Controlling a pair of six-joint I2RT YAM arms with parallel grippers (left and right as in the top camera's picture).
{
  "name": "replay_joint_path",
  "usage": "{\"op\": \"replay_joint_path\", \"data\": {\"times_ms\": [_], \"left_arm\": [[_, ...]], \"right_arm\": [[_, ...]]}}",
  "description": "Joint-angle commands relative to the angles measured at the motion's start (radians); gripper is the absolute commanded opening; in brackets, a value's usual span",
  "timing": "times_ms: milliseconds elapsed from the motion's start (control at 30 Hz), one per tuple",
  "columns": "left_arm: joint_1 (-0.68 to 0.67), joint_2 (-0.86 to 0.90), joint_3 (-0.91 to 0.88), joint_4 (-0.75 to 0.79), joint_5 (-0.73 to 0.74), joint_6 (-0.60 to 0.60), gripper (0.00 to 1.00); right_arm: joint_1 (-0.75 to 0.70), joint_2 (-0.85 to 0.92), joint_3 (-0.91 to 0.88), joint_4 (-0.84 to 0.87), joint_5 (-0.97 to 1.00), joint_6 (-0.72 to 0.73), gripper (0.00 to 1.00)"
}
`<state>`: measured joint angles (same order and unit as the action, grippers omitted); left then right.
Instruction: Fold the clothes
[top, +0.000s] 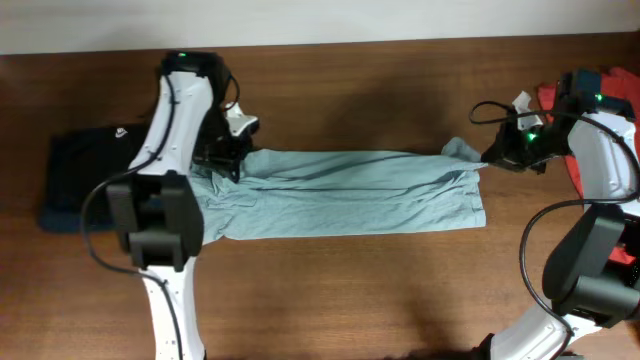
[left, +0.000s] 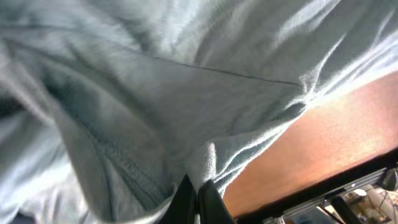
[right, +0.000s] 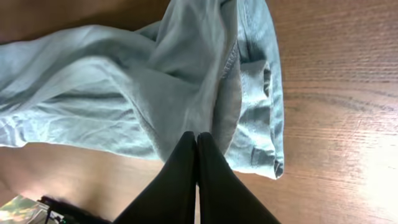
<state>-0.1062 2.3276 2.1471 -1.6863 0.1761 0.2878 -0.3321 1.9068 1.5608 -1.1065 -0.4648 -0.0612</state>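
Note:
The pale grey-blue T-shirt (top: 350, 195) lies across the middle of the table, folded into a long band. My left gripper (top: 235, 160) is at its upper left end. In the left wrist view it (left: 198, 182) is shut, pinching a fold of the shirt (left: 186, 93). At the band's upper right corner my right gripper (top: 490, 155) is lifting a small peak of cloth. The right wrist view shows it (right: 197, 133) shut on the shirt's (right: 124, 81) edge. A dark navy garment (top: 85, 180) with a small white logo lies folded at the far left. A red garment (top: 548, 98) sits at the far right, partly behind the right arm.
The brown wooden table (top: 400, 300) shows bare wood in front of the shirt and behind it. The left arm's base stands at the front left and the right arm's at the front right. The table's far edge runs along the top of the overhead view.

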Motion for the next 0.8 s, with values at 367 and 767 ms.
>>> {"op": "replay_joint_path", "data": {"times_ms": [367,767], "left_arm": [[0.05,-0.073,-0.111,-0.002,0.011,-0.015,0.2],[0.108,-0.214,0.027,-0.002,0.03,-0.034,0.27]], "right_arm": [[0.005,0.009,-0.015,-0.05,0.112,0.013,0.31],[-0.049,-0.01,0.109,-0.117,-0.042,-0.036,0.43]]}}
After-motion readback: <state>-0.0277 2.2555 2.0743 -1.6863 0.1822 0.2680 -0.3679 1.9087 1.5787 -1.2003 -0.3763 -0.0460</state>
